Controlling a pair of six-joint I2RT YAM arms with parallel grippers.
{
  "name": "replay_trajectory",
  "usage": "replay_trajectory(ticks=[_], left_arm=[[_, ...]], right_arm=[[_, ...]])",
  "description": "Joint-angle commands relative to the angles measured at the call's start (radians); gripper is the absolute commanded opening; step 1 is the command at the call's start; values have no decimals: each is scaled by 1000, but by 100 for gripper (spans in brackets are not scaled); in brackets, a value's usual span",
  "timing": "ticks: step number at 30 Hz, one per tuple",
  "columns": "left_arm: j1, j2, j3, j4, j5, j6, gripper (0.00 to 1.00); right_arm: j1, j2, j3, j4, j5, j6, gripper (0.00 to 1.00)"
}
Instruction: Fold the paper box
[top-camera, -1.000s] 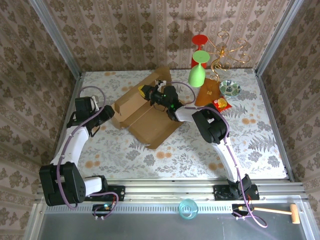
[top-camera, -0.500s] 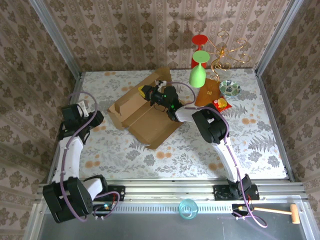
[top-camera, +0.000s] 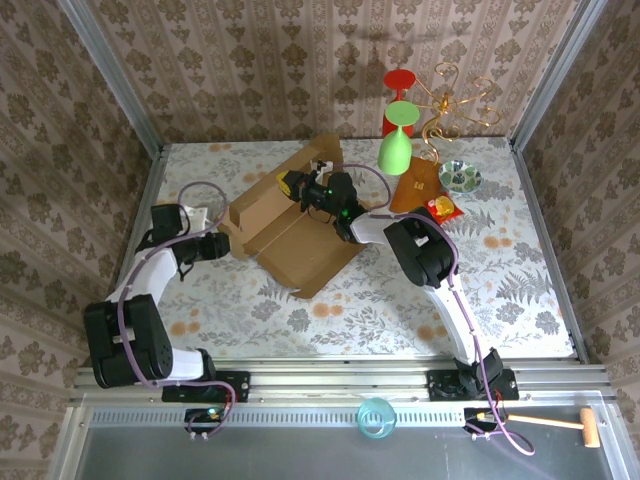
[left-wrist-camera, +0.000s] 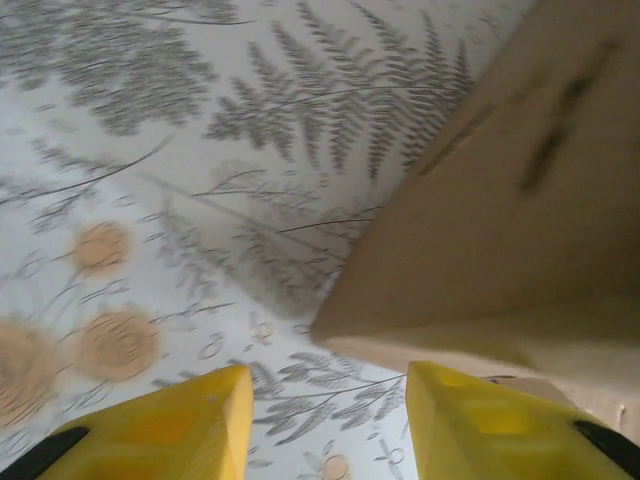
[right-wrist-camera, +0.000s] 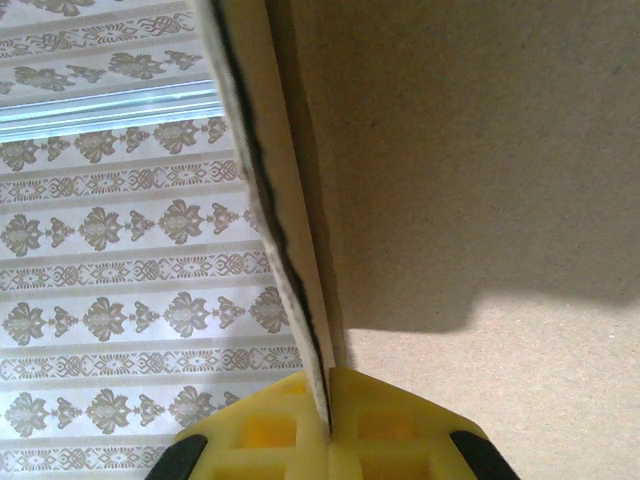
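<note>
The paper box (top-camera: 292, 228), a light-brown cardboard sheet with some walls raised, lies mid-table. My right gripper (top-camera: 297, 185) is at its far raised wall. In the right wrist view the yellow fingers (right-wrist-camera: 262, 440) are shut on the thin edge of that cardboard wall (right-wrist-camera: 480, 150), and the gripper (right-wrist-camera: 328, 425) pinches it. My left gripper (top-camera: 222, 246) sits low at the box's left corner. In the left wrist view it (left-wrist-camera: 330, 420) stands open over the tablecloth, and the cardboard corner (left-wrist-camera: 500, 200) lies just ahead on the right, not between the fingers.
Behind the box on the right are an upturned green goblet (top-camera: 395, 145), a red cup (top-camera: 398, 85), a gold wire stand (top-camera: 455, 100), a darker orange-brown square piece (top-camera: 415, 185), a glass bowl (top-camera: 460, 177) and a small red packet (top-camera: 443, 208). The patterned walls close in the table.
My left arm swung out to the left, away from the box, and has come back in to the box's left corner. The right gripper and the box have not moved.
</note>
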Motion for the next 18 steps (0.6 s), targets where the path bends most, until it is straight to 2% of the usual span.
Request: replay_trajectory(ticks=[1,18], left_arm=[[-27,-1,-1,63,30,59,45],[-154,-30,-39,156,-18,-29,45]], right_arm=[[7,-17,-8,-62,-26,4,0],[9,-6,7,-58,-17,11,0]])
